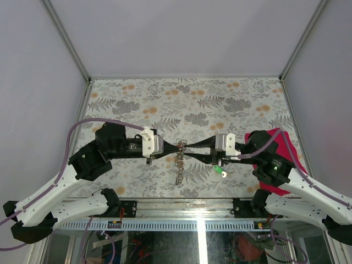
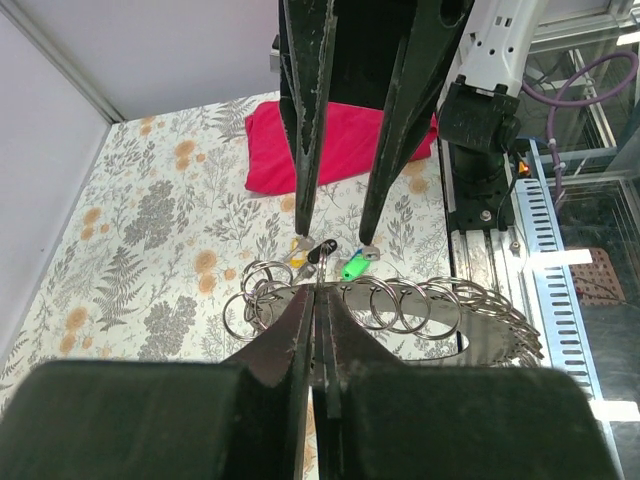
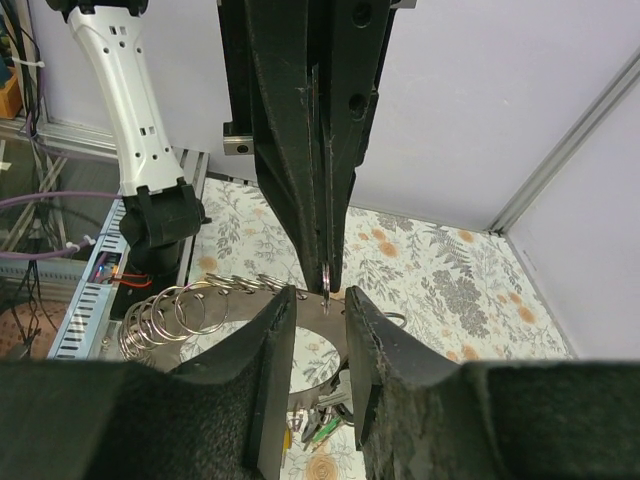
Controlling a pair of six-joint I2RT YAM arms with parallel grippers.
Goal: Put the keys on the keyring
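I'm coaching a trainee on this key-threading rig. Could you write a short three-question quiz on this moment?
1. True or false: the left gripper stands open.
2. The crumpled crimson cloth lies under which arm, seen from above? A) left B) right C) neither
3. What trails from the thin silvery metal keyring toward the near table edge?

Key: 1 false, it is shut on the keyring. 2 B. 3 the silvery link chain.
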